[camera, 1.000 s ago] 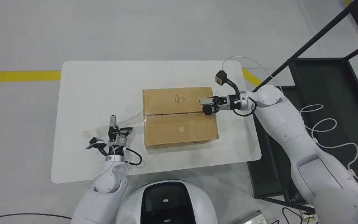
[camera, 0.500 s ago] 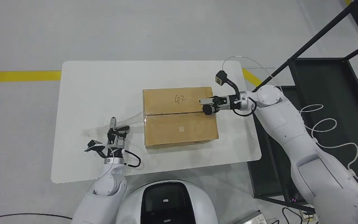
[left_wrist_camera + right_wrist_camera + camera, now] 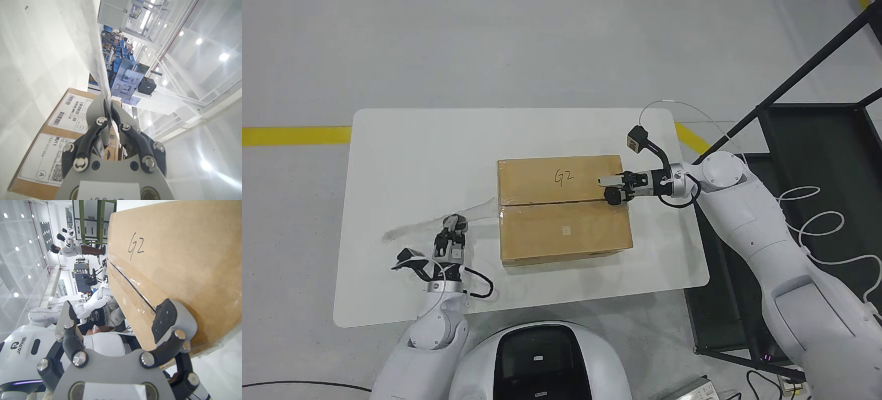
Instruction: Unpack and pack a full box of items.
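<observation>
A closed cardboard box (image 3: 562,210) marked "G2" stands in the middle of the white table (image 3: 402,160). Its top seam (image 3: 132,283) is slit, with bits of clear tape along it. My left gripper (image 3: 450,232) sits low near the table's front, left of the box, and is shut on a long strip of clear tape (image 3: 96,56) that stretches away from the fingers. The labelled side of the box (image 3: 62,121) is behind it. My right gripper (image 3: 610,188) is open at the box's right end, one padded finger (image 3: 163,321) lying on the box top (image 3: 170,266) by the seam.
A black metal rack (image 3: 812,200) stands close to the table's right edge, beside the right arm. A yellow line (image 3: 292,135) runs across the floor behind the table. Bare table surface lies left of and behind the box.
My left gripper has shifted slightly and closed on the tape strip. The right arm and the box have stayed put.
</observation>
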Robot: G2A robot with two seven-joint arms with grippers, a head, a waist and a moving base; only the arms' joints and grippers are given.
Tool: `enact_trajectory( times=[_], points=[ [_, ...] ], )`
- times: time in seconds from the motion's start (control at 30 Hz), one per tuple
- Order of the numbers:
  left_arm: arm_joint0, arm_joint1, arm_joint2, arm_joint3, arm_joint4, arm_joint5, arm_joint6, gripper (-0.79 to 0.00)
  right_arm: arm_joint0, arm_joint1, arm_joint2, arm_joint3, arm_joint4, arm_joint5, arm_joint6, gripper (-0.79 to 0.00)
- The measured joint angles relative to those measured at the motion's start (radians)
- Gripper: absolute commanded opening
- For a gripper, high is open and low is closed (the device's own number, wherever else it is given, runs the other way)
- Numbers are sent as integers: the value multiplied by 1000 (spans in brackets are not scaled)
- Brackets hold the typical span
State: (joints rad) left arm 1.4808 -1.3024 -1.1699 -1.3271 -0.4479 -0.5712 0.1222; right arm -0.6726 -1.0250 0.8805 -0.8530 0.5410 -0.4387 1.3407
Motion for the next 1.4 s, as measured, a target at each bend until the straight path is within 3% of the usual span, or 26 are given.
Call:
enact_trajectory(
  times=[0.23,0.47,0.83,1.13,1.4],
  points=[
    [12,-4,-20,-40,24,-21,-2,-785,0,0,0,0,0,0,0,0],
    [40,-6,-41,-162,101,-36,4,-785,0,0,0,0,0,0,0,0],
    [22,-12,-28,-295,248,69,-23,-785,0,0,0,0,0,0,0,0],
    [-27,-23,22,-280,399,203,-34,-785,0,0,0,0,0,0,0,0],
    [-41,-32,72,-261,538,260,-27,-785,0,0,0,0,0,0,0,0]
  ],
)
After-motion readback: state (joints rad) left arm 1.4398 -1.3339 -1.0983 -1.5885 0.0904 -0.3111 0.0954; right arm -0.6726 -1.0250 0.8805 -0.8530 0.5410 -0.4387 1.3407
